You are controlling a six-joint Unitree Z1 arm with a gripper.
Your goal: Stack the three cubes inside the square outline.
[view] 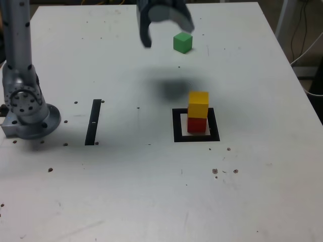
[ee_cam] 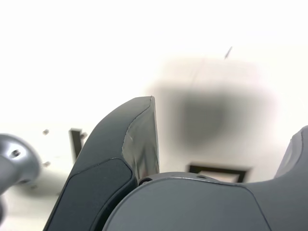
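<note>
In the exterior view, the yellow cube (view: 198,104) sits on the red cube (view: 197,124), and both stand inside the black square outline (view: 177,126). The green cube (view: 182,42) rests alone on the table at the back. My gripper (view: 168,33) hangs open above the table, just to the exterior view's left of the green cube, with nothing between its fingers. The wrist view shows one dark finger (ee_cam: 137,139) up close, the gripper (ee_cam: 228,115) open, and an edge of the square outline (ee_cam: 219,170). No cube shows in that view.
A narrow black strip (view: 93,122) lies on the white table (view: 151,191) at the exterior view's left, near the arm's grey base (view: 28,108). Small dark specks dot the table. Cables hang past the table's edge at the exterior view's right.
</note>
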